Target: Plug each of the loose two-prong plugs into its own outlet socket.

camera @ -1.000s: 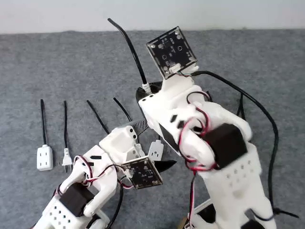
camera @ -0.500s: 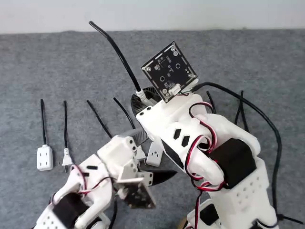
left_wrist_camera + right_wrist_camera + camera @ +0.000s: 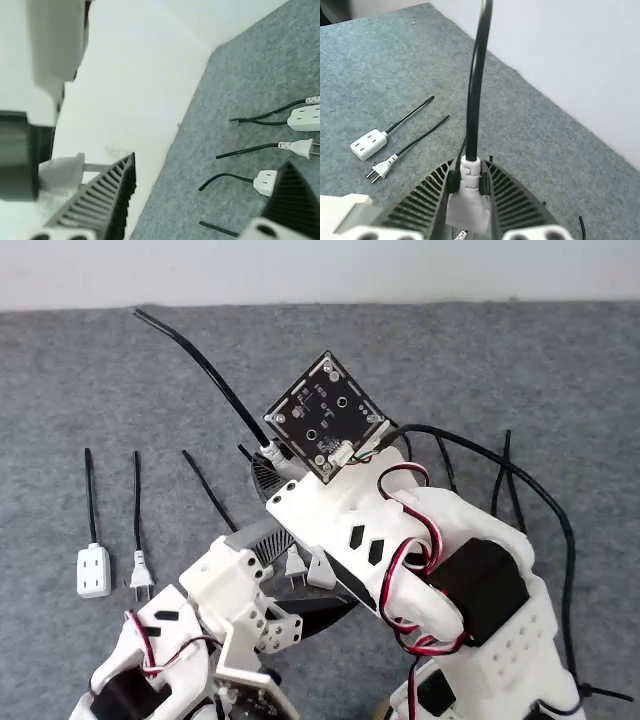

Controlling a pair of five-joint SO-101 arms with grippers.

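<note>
Right end effector (image 3: 470, 165) clamps a white plug (image 3: 467, 200) (black cord (image 3: 475, 75) leading out beyond it); left end effector (image 3: 211, 162) gapes wide. A white socket (image 3: 267, 181) lies on the bench (image 3: 240, 75) ahead of it.

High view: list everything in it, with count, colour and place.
mat: one, grey, covering the table.
wall: one, white, behind the table.
outlet sockets: two, white; left socket at the row's left end, middle socket between the arms, partly hidden.
loose plugs: two, white; left plug beside the left socket, middle plug beside the middle socket.
held plug: one, white, black cord rising from it.
cords: several, black, lying toward the wall.
arms: two, white, red wiring; left arm, right arm.
left gripper: black, open, by the middle plug and socket.
right gripper: black, shut on the held plug.
</note>
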